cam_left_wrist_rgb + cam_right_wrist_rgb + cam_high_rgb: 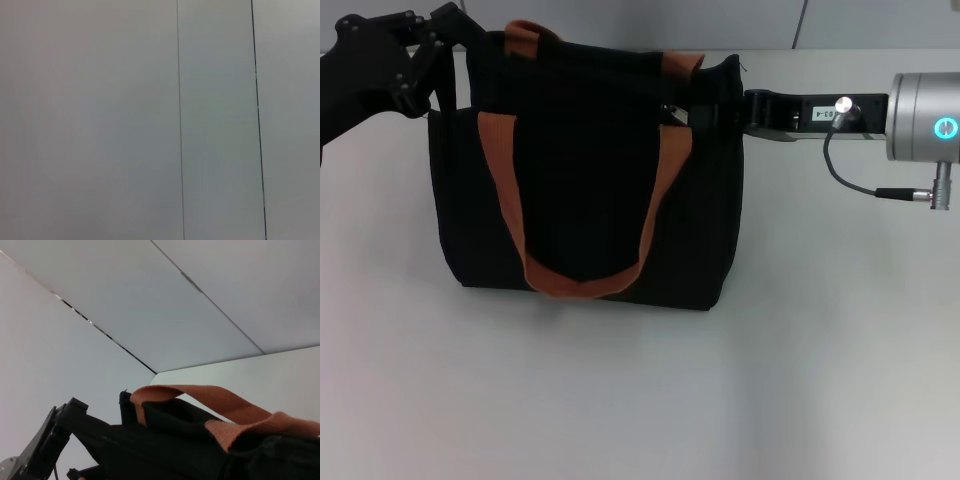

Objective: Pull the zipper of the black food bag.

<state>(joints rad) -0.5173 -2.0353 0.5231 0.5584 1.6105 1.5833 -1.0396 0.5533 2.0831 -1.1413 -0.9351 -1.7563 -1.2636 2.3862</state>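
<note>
The black food bag (585, 190) stands upright in the middle of the table, with its orange-brown handles (575, 278) hanging down the front. My left gripper (448, 48) is at the bag's top left corner and is shut on the fabric edge there. My right gripper (708, 108) reaches in from the right to the bag's top right end, dark against the bag. A small silver glint (670, 112) beside it looks like the zipper pull. The right wrist view shows the bag's top (190, 440), its handles (215, 400) and the left gripper (55, 435) at the far end.
The bag stands on a white table (640, 400). A cable (850, 180) loops under my right arm's wrist (920, 100). The left wrist view shows only grey wall panels (125, 120).
</note>
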